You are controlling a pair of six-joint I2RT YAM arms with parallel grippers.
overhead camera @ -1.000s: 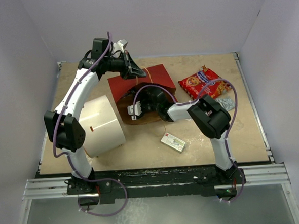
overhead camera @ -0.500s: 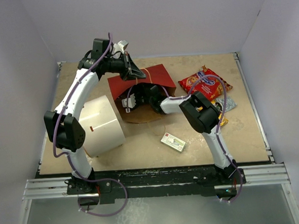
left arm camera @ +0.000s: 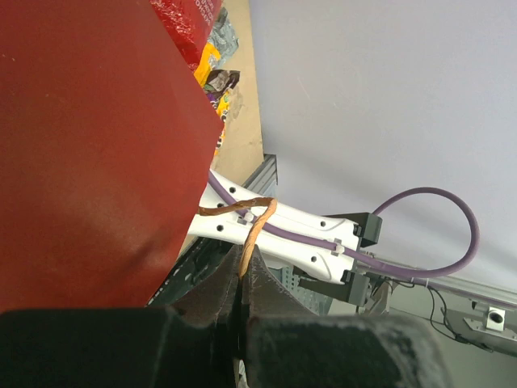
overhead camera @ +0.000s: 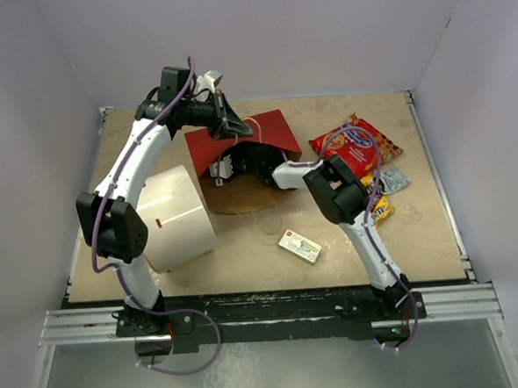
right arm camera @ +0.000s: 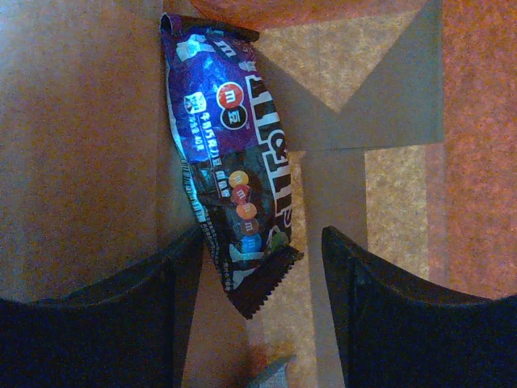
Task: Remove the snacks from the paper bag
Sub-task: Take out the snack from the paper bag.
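The red paper bag (overhead camera: 268, 134) lies on its side with its mouth toward me. My left gripper (overhead camera: 236, 128) is shut on its thin twisted handle (left arm camera: 254, 226) and holds the top wall up; in the left wrist view the gripper (left arm camera: 240, 279) pinches the cord beside the red wall (left arm camera: 89, 145). My right gripper (overhead camera: 229, 166) is inside the bag, open. In the right wrist view it (right arm camera: 262, 275) brackets the lower end of a dark M&M's packet (right arm camera: 230, 170) lying on the brown kraft inside (right arm camera: 81, 121). A red cookie bag (overhead camera: 354, 144), a yellow candy pack (overhead camera: 380, 209) and a pale blue wrapper (overhead camera: 395, 181) lie on the table to the right.
A big white cylinder (overhead camera: 177, 217) lies left of the bag. A small flat white-and-green box (overhead camera: 300, 246) lies in front of it. A loose handle loop (overhead camera: 265, 220) trails from the bag's mouth. White walls enclose the table.
My right arm has pushed further left and deeper into the bag, uncovering the snacks on the right. My left gripper has kept hold of the handle in place.
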